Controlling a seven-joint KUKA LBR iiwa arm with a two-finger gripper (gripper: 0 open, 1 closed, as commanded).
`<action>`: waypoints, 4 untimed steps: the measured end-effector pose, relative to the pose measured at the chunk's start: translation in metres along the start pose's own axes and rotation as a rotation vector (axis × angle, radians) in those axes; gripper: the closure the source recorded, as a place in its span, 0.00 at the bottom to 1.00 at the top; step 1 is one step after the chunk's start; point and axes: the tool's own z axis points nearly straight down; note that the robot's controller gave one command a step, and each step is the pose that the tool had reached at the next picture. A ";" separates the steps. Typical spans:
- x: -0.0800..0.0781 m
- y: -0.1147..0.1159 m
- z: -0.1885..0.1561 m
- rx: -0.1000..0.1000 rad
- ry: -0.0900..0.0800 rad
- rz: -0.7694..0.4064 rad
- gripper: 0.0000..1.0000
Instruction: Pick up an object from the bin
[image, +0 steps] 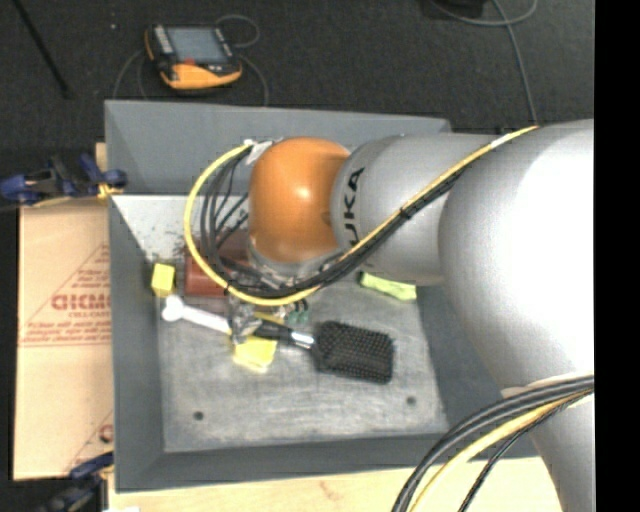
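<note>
though i cannot tell whether the gripper (245, 325) is clenched or released, it sits over the bin (300, 412) floor's view-left middle, yellow block (255, 354) just beside it toward the near wall, black brush (352, 350) stretching away rightward.

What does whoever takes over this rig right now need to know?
End effector: low in the bin's left half, under the orange wrist cover; grip state unreadable.
Nearest things: small yellow piece just below it, black hairbrush to its right, white spoon to its left.
Further off: yellow block, reddish-brown thing, green thing.
Done: no pick visible yet.
Left: grasp one thing and lift it out.
</note>
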 end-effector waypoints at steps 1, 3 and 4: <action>0.002 -0.004 -0.009 0.001 0.004 0.045 1.00; 0.009 0.000 -0.027 0.004 0.010 0.092 1.00; 0.006 -0.002 -0.041 0.003 0.004 0.091 1.00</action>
